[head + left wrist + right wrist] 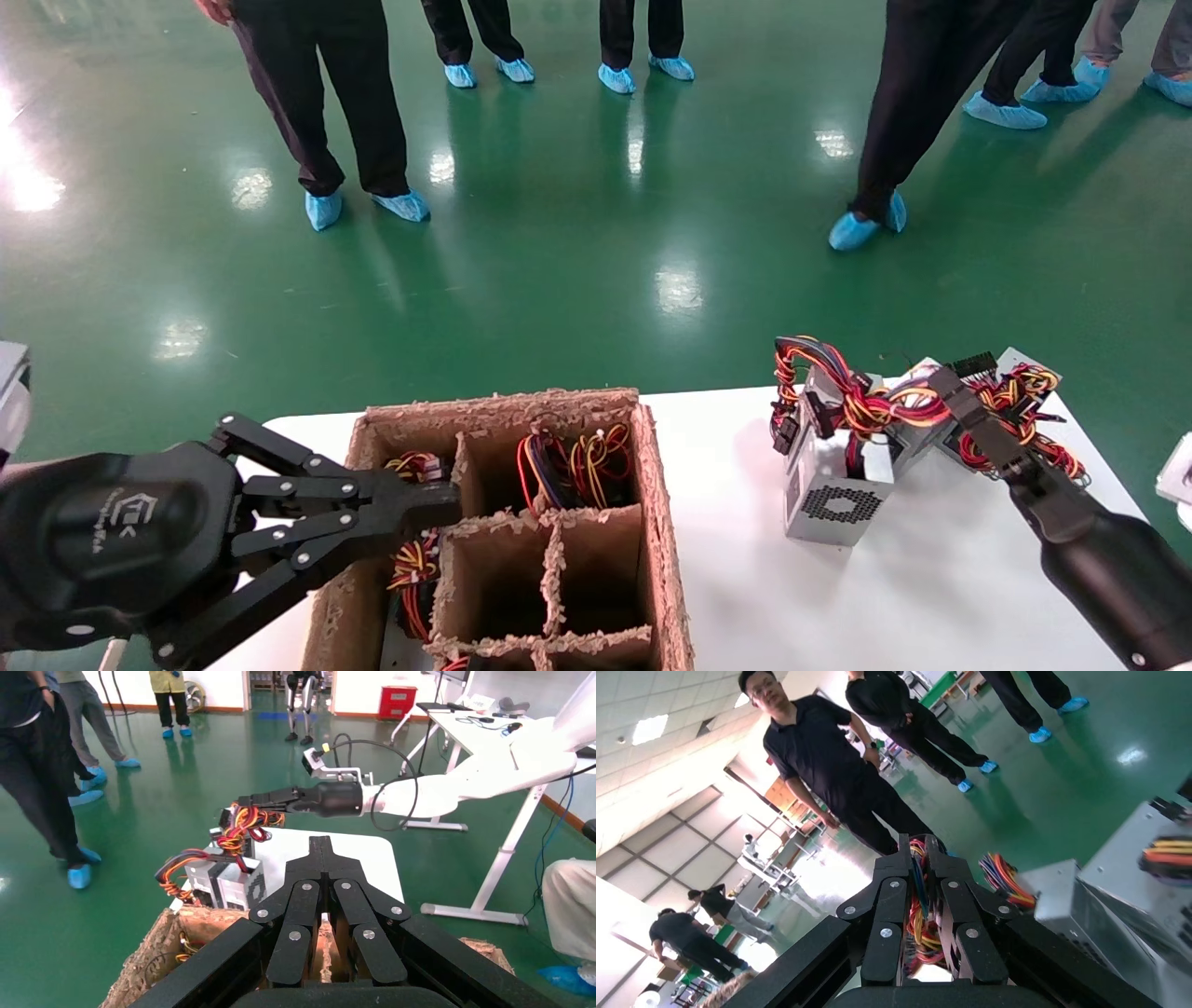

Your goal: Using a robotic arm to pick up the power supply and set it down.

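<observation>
1. My right gripper (pixel 942 379) reached out over the far right part of the white table (pixel 726 485), its fingers pressed nearly together in the wire bundle (pixel 861 396) of the power supply (pixel 833 471).
2. In my right wrist view the fingertips (pixel 905 859) stood close together with red, yellow and blue wires showing in the narrow gap between them; I held the wires, not the metal case.
3. The power supply stood on the table, well right of the cardboard box (pixel 521 531), its honeycomb vent facing me. More silver units (pixel 1010 373) with their own wires lay just behind it.
4. My left gripper (pixel 447 503) hung over the near left part of the cardboard box, its fingers shut together and empty, the tips above a compartment full of coloured wires.
5. The box's dividers made several cells: the two far ones held wire bundles, while the middle cells beside my left gripper looked bare.
6. People in dark trousers and blue shoe covers (pixel 321 210) stood on the green floor (pixel 559 233) beyond the table.
</observation>
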`<state>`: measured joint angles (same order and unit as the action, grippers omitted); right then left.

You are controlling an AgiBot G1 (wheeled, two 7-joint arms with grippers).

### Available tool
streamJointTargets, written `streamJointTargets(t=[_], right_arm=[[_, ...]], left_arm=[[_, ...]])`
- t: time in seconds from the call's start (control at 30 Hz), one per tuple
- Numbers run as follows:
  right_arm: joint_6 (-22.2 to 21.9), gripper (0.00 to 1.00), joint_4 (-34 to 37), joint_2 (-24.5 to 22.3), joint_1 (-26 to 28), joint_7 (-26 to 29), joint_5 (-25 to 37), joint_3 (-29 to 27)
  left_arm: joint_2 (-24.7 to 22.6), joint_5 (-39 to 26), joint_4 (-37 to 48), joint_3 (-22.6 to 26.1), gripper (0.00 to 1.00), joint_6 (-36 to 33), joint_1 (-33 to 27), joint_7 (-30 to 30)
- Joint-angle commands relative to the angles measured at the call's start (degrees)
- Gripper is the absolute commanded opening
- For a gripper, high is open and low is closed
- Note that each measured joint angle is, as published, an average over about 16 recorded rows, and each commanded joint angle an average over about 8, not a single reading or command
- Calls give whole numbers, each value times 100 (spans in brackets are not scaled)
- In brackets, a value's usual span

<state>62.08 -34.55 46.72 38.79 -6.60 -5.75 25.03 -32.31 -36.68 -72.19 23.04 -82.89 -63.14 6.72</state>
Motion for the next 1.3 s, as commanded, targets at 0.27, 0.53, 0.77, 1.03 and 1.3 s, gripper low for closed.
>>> streamJointTargets(t=[0.27, 0.53, 0.77, 1.03, 1.3], right_arm=[[140, 42, 77, -155, -128, 58, 16, 10], [122, 100, -16, -249, -157, 88, 56, 32], [82, 100, -143, -320, -209, 126, 58, 37], [25, 100, -321, -376, -281, 142, 49, 35], [14, 100, -579, -516, -301, 116, 64, 11]], left_arm=[[0, 0, 0, 0, 0, 0, 0, 0], [0, 0, 0, 0, 0, 0, 0, 0], [0, 0, 0, 1, 0, 0, 0, 0], [0, 0, 0, 1, 0, 0, 0, 0], [0, 1, 0, 1, 0, 0, 0, 0]])
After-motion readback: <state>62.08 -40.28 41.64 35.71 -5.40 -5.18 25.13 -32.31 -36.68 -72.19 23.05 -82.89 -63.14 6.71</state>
